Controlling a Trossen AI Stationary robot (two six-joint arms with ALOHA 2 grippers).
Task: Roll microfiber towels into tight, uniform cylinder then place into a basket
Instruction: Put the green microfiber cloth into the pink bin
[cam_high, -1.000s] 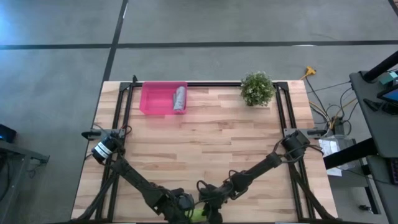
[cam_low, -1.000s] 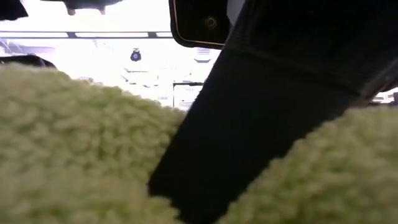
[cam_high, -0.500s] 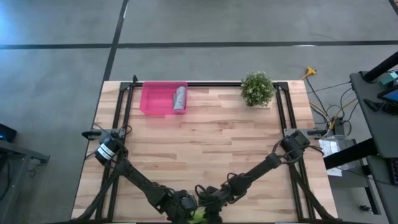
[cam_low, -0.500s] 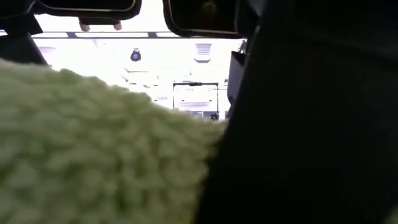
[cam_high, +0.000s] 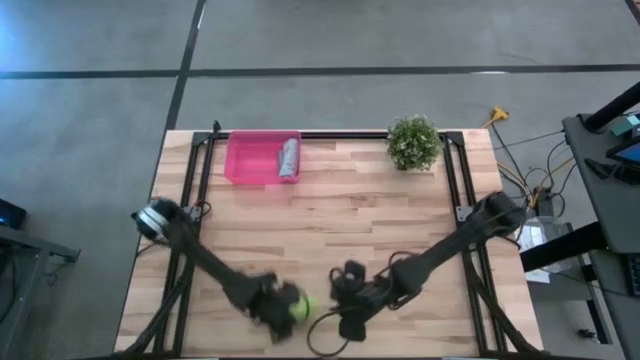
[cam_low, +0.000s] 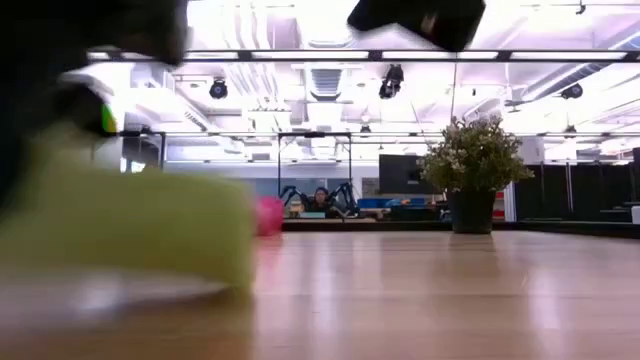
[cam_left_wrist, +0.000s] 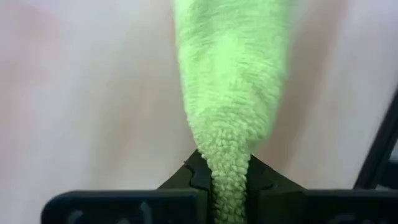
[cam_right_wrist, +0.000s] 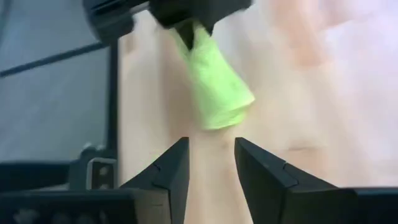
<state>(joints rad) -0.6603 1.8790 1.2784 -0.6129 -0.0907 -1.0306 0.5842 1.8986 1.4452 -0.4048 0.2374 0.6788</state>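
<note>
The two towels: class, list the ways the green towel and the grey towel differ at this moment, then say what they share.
1. The green towel is lime; the grey towel is grey.
2. The green towel is pinched at one end in the left gripper, near the table's front edge; the grey towel lies free of both grippers.
3. The grey towel rests inside the pink basket; the green towel is outside it.
Shared: both are rolled.
</note>
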